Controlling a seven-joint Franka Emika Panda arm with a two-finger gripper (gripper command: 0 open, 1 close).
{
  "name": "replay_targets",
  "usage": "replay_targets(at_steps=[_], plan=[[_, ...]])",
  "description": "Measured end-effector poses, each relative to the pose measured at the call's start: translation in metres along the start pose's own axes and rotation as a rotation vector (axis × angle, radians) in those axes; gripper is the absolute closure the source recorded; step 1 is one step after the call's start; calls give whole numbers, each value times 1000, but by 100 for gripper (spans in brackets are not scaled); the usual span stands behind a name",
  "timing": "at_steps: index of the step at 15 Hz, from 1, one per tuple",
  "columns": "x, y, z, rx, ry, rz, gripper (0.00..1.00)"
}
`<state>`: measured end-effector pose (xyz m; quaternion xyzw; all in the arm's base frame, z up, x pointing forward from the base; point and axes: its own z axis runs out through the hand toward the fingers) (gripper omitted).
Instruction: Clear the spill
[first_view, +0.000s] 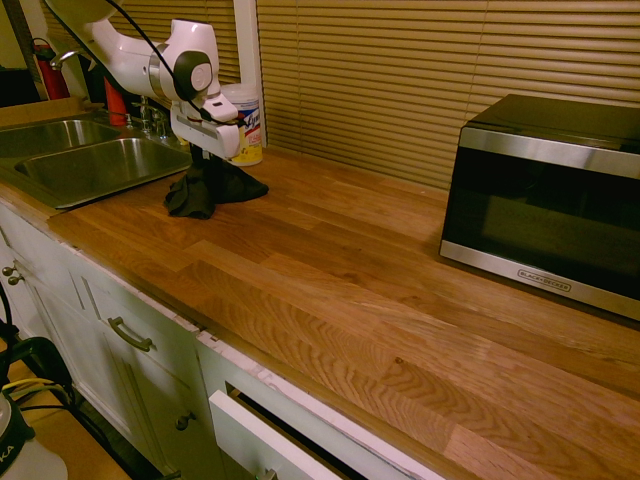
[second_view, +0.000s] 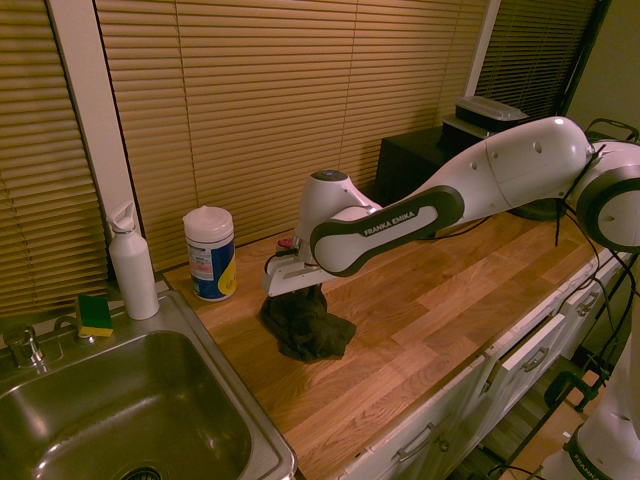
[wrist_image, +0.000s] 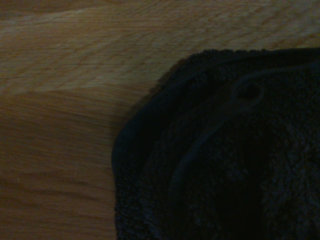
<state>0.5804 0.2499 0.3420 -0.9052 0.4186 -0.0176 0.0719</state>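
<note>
You see a tabletop (first_view: 330, 270) of warm honey-brown wood, laid in long strips with darker streaks of grain. The rag (second_view: 305, 325) on it is dark grey-black, and in the wrist view its surface (wrist_image: 225, 165) shows a fuzzy, nubby pile. The arm (second_view: 480, 185) is white with black bands and black lettering. Your tub of wipes (second_view: 210, 253) is white on top, with a blue and yellow label. The bottle (second_view: 132, 262) is plain white; the sponge (second_view: 95, 314) is yellow with a green face. The sink (first_view: 95, 165) is brushed steel grey. The microwave (first_view: 550, 200) is black with silver trim. The blinds (second_view: 260, 110) are tan, striped by thin horizontal slats. The cabinet fronts (first_view: 120, 350) are white
</note>
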Motion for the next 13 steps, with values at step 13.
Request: replay_targets(at_steps=[13], plan=[[-42,-3,-100,57,26,-17,0]])
